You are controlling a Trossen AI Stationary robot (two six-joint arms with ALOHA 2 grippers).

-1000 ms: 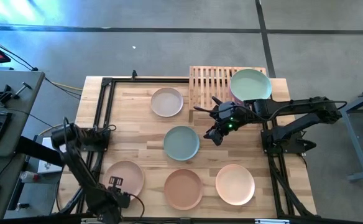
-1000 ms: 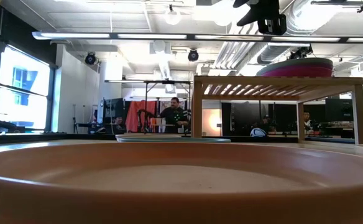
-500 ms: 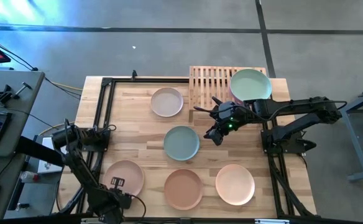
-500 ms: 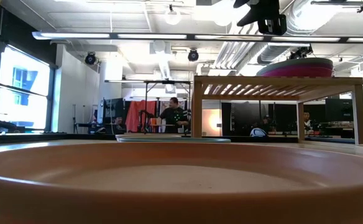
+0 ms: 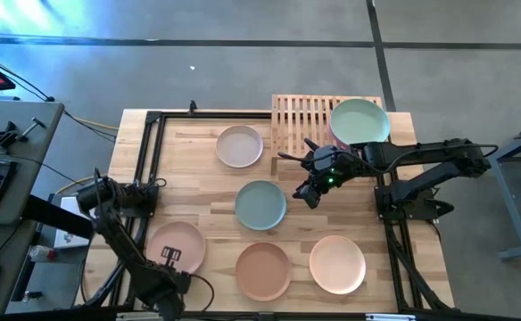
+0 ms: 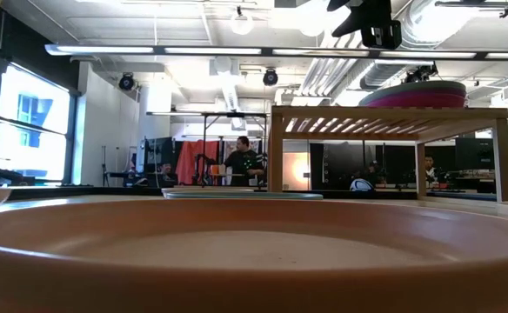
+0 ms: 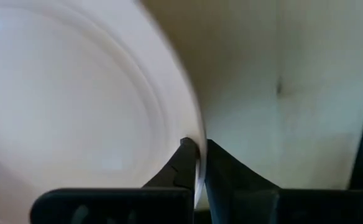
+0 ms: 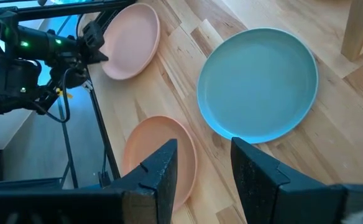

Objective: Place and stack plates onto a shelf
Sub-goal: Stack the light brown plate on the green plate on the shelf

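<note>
Since a second ago the left gripper [image 5: 169, 259] has closed from part open onto the near rim of the pale pink plate [image 5: 177, 247] at the front left of the surface [image 5: 198, 178], and that plate has shifted slightly, its edge now peeking in at the left of the low view. The left wrist view shows the two dark fingers [image 7: 186, 163] pinched on either side of the plate's rim; whether the plate is lifted clear of the wood cannot be told from these views.

The right gripper [image 5: 307, 193] has not moved. It hangs with its jaws part open and empty above the middle of the surface, just right of the grey-teal plate [image 5: 260, 204] and in front of the shelf [image 5: 301, 120]. In the right wrist view the grey-teal plate [image 8: 259, 83] lies beyond its right finger.

On the shelf's right half sits a stack with the mint green plate [image 5: 360, 119] on top; the low view shows a magenta plate [image 6: 415, 94] under it. The shelf's left half is bare slats.

Loose on the surface lie another pale plate [image 5: 240, 145] left of the shelf, a terracotta plate [image 5: 263, 270] at the front centre, and a peach plate [image 5: 337, 263] at the front right.

A person [image 6: 242, 162] shows in the room behind.
</note>
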